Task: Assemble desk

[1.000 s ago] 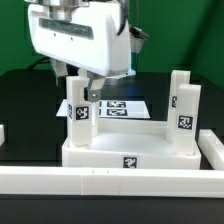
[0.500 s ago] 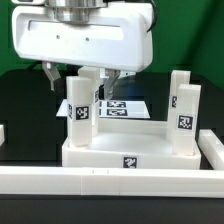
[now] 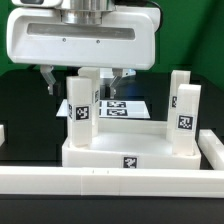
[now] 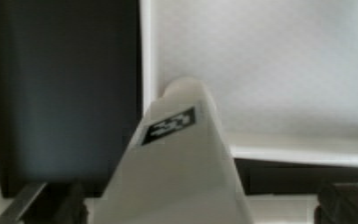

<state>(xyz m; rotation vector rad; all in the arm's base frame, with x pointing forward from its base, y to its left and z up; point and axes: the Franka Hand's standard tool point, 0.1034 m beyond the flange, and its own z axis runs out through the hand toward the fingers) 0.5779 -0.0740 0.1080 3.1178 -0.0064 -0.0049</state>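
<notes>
The white desk slab [image 3: 110, 150] lies on the black table with its legs standing up. One leg [image 3: 82, 110] stands at the exterior view's left corner and another leg [image 3: 184, 108] at the right corner, each with a tag. My gripper [image 3: 82, 80] hangs over the left leg, open, with one finger [image 3: 47, 80] on each side of the leg's top and not touching it. In the wrist view the leg [image 4: 176, 160] rises between the dark fingers [image 4: 23, 205], with the gripper [image 4: 190, 208] around it and the slab [image 4: 265, 80] behind it.
A long low white rail [image 3: 110, 181] runs along the front and turns up at the exterior view's right [image 3: 212, 150]. The marker board [image 3: 128, 107] lies flat behind the slab. The gripper's big white body hides the back of the scene.
The gripper has turned almost in place above the left leg, staying at about the same height. The desk parts have not moved.
</notes>
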